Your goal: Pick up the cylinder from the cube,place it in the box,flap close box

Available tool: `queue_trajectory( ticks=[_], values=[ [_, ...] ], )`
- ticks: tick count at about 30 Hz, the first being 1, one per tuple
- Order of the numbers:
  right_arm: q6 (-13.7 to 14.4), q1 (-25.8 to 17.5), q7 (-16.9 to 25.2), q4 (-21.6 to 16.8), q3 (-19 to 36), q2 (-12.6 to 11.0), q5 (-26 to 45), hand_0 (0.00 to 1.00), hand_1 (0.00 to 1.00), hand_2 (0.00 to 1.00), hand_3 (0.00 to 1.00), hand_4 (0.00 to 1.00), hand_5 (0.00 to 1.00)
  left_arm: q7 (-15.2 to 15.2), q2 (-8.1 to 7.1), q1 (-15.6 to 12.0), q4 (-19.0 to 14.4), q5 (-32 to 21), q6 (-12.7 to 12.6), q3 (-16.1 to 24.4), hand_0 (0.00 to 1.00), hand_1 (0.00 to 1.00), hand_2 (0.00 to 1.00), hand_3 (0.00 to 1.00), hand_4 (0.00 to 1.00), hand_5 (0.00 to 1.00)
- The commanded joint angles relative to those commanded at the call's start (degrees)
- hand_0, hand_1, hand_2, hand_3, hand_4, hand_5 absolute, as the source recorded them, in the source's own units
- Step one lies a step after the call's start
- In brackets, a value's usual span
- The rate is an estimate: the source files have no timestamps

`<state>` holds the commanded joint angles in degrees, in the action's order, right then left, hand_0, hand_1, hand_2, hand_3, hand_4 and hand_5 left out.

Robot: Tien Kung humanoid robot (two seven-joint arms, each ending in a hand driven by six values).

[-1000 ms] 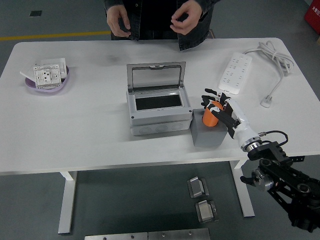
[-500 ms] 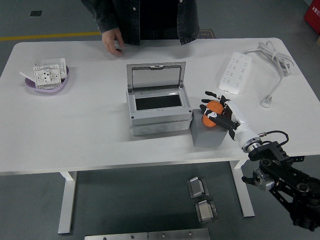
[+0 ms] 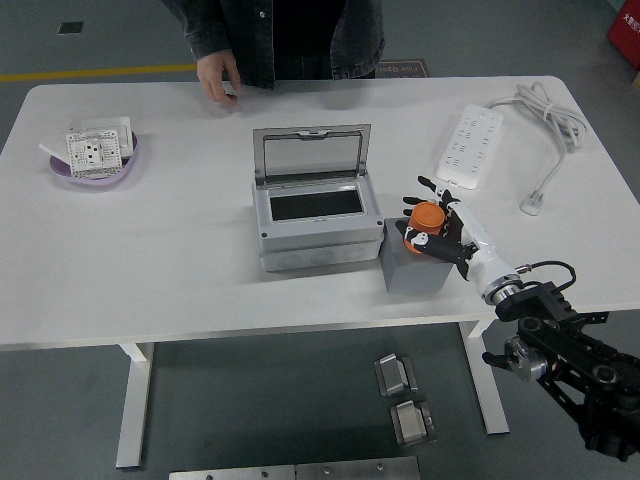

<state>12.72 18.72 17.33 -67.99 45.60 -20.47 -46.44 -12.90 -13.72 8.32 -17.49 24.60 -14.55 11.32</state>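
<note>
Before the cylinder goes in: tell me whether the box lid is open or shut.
Open. The box has its lid standing upright behind it, leaving the dark inside uncovered.

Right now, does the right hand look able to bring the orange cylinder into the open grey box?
Probably yes. The right hand grips the orange cylinder above the grey cube, and the grey box stands directly beside it with its lid raised; nothing lies between them.

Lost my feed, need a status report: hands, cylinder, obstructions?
Right robot hand shut on orange cylinder above grey cube. Left not in view. Grey box lid open, path clear.
</note>
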Motion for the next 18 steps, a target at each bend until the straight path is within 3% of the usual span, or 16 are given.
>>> queue_trajectory(
  ticks=[5, 6, 12, 13, 18],
  values=[
    [-0.87, -0.14, -0.21, -0.03, 0.34, -0.01, 0.92, 0.802, 0.754, 0.787, 0.949, 0.784, 0.066, 0.02, -0.10, 0.13, 0.01, -0.02, 0.01, 0.02, 0.614, 0.576, 0.573, 0.664, 0.711, 0.271],
    [-1.02, -0.15, -0.28, -0.02, 0.31, -0.02, 1.04, 0.779, 0.731, 0.719, 0.756, 0.577, 0.002, 0.03, -0.12, 0.16, 0.01, -0.01, 0.02, 0.03, 0.614, 0.576, 0.573, 0.665, 0.711, 0.269],
    [-2.22, -0.17, -1.11, -0.05, -0.11, -0.12, 1.35, 0.779, 0.731, 0.719, 0.756, 0.577, 0.002, 0.07, -0.23, 0.30, -0.01, 0.03, 0.03, 0.25, 0.614, 0.576, 0.573, 0.665, 0.711, 0.269],
    [-2.47, -0.16, -1.32, -0.10, -0.19, -0.14, 1.32, 0.757, 0.667, 0.618, 0.622, 0.368, 0.002, 0.07, -0.24, 0.31, -0.02, 0.04, 0.04, 0.28, 0.614, 0.576, 0.573, 0.664, 0.711, 0.268],
    [-2.76, -0.20, -1.96, -0.44, -0.40, -0.24, 1.05, 0.757, 0.667, 0.618, 0.622, 0.368, 0.002, 0.08, -0.25, 0.38, -0.01, 0.01, 0.07, 0.33, 0.614, 0.576, 0.573, 0.664, 0.711, 0.268]
  ],
)
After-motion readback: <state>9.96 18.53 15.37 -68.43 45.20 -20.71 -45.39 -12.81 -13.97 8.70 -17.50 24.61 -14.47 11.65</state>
